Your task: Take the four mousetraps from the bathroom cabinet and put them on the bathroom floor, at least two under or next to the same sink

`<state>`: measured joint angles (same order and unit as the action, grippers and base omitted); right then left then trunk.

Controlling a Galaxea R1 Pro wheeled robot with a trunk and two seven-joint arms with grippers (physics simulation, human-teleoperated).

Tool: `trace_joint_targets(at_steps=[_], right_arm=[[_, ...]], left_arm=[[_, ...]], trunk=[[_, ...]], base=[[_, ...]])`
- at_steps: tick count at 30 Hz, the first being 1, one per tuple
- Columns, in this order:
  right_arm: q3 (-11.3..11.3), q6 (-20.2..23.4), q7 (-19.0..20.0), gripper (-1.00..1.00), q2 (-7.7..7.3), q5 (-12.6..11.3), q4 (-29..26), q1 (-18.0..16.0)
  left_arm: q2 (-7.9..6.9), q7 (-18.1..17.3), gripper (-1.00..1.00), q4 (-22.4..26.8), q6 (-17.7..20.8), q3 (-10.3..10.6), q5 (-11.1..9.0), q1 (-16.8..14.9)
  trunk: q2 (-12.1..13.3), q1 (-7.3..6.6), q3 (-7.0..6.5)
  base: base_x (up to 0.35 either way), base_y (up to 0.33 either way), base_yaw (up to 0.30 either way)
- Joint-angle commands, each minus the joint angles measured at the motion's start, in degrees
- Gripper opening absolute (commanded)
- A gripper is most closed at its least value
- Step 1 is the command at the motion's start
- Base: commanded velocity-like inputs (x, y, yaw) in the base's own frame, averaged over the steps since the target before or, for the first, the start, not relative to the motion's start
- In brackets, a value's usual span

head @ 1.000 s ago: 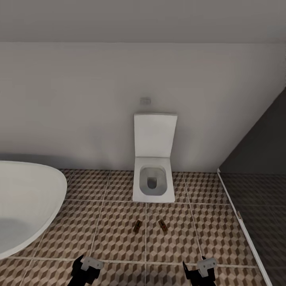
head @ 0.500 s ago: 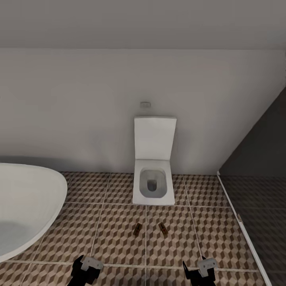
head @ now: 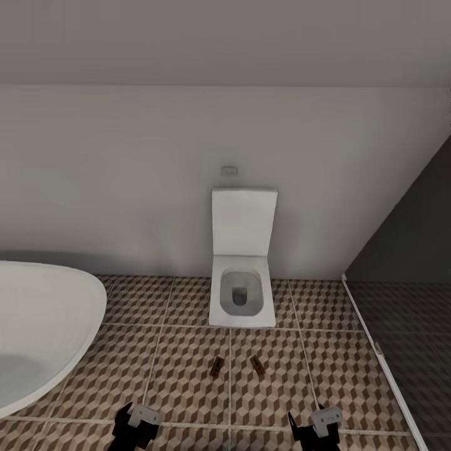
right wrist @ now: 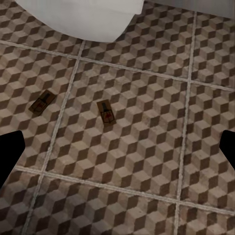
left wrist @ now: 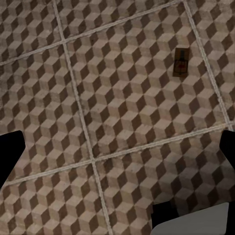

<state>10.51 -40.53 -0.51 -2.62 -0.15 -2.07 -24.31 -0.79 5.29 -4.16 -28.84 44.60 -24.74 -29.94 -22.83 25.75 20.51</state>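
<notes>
Two mousetraps [head: 236, 366] lay flat on bathroom floor [head: 181, 369] just before toilet [head: 242, 294], likely dropped, no sink near. Left gripper [head: 133, 428], right gripper [head: 316, 427] spread wide, empty.

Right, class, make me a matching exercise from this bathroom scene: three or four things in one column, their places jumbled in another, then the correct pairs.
Things:
1. toilet
2. bathtub
3. mousetraps
4. dark panel

Places:
a. far left of the head view
b. on the tiles in front of the toilet
c. against the back wall
d. far right of the head view

Pairs: 1-c, 2-a, 3-b, 4-d
</notes>
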Motion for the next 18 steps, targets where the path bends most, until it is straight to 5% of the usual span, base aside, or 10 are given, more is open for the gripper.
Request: trace_joint_targets(at_steps=[1, 18], right_arm=[[0.2, -0.2, -0.1, 1.0, -0.01, 0.0, 0.0, 0.0], [0.2, -0.1, -0.4, 1.0, -0.01, 0.0, 0.0, 0.0]], left_arm=[[0.05, 0.2, 1.0, -0.1, -0.3, 0.5, -0.2, 0.0], [0.09, 0.2, 1.0, -0.2, -0.3, 0.5, -0.2, 0.0]], trunk=[[-0.1, 0.03, -0.01], [-0.1, 0.03, -1.56]], base=[[0.0, 0.0, 0.0], [0.0, 0.0, 0.0]])
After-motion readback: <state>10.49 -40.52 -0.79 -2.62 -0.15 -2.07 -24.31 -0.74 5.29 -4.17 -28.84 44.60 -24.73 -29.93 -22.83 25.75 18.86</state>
